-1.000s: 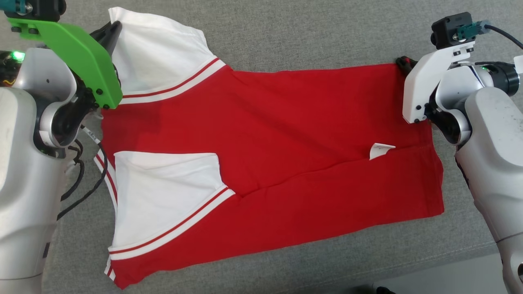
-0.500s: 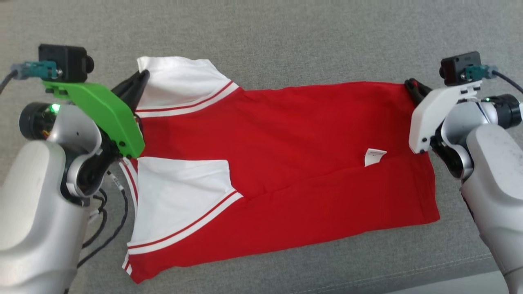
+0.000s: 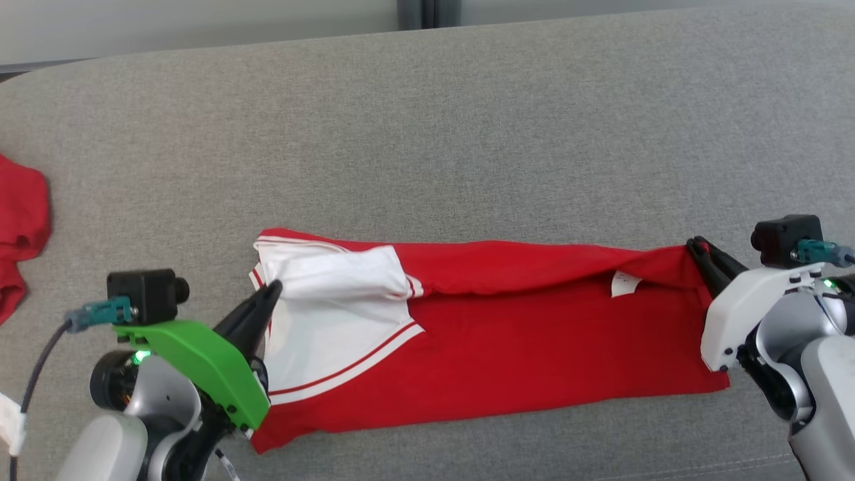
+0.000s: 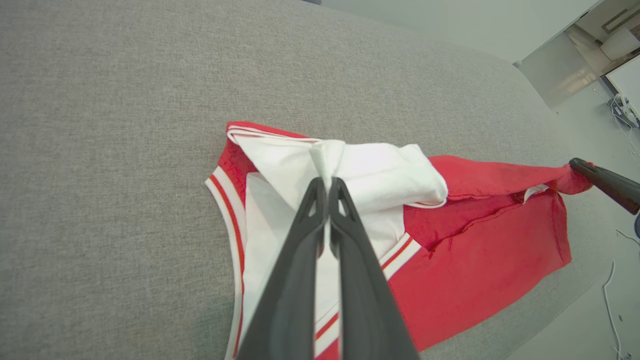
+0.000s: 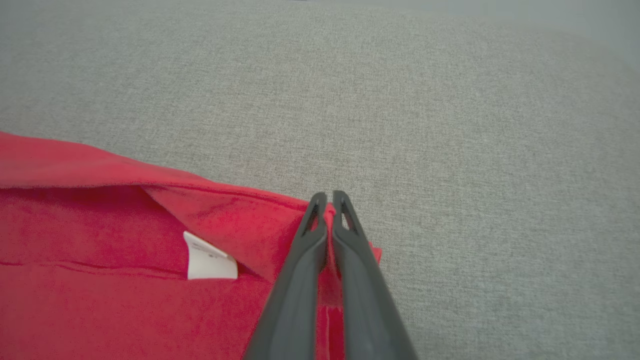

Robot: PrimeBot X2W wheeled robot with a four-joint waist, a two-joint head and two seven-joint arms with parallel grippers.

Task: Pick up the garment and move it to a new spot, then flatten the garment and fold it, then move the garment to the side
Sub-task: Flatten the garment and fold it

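Fold step, probably: left tool (image 3: 272,288) and right tool (image 3: 696,244) both clamped on red-and-white jersey shirt (image 3: 534,334); next, lay held edge down aligned, release.

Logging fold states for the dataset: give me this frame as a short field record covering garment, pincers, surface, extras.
shirt: red with white sleeves, partly folded lengthwise, upper layer held at both ends
left pincer: shut on the white sleeve
right pincer: shut on the shirt's red corner
tag: white, showing near the right end
surface: grey fabric, shirt lies on it
extra: red cloth at the head view's left edge
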